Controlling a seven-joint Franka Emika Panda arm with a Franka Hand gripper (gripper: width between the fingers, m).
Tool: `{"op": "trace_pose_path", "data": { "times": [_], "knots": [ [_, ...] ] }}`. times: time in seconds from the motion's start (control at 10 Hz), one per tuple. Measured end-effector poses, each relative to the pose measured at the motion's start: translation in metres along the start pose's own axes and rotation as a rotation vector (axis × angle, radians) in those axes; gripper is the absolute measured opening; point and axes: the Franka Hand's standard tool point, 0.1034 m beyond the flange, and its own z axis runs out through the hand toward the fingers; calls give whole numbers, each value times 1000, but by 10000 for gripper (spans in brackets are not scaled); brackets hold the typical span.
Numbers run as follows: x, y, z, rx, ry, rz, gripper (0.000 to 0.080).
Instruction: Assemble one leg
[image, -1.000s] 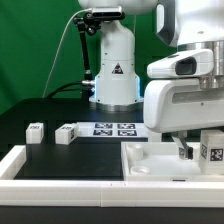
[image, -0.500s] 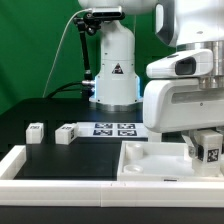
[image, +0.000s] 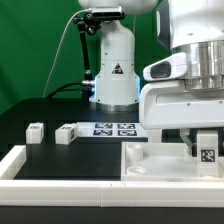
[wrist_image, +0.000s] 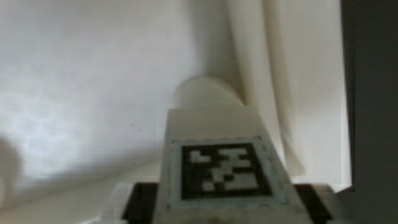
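Gripping the leg (image: 208, 152) (wrist_image: 221, 150), the closed gripper (image: 204, 150) holds it upright over the white tray (image: 150, 160).

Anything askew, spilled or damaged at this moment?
Nothing stands out. The gripper holds one leg upright over the white tray-like part; two more legs lie apart on the black table.

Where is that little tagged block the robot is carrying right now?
The leg is at the exterior view's far right, in the gripper, over the large white tray-like part. Two similar blocks lie on the black table at the left.
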Motion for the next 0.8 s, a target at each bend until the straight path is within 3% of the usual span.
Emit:
{"op": "trace_pose_path", "data": {
  "times": [0.2, 0.6, 0.8],
  "knots": [
    [0, 1, -1, -1, 10, 289, 281],
    [2, 4, -2, 49, -9, 907, 292],
    [-3, -1, -1, 59, -35, 1208, 291]
  ]
}}
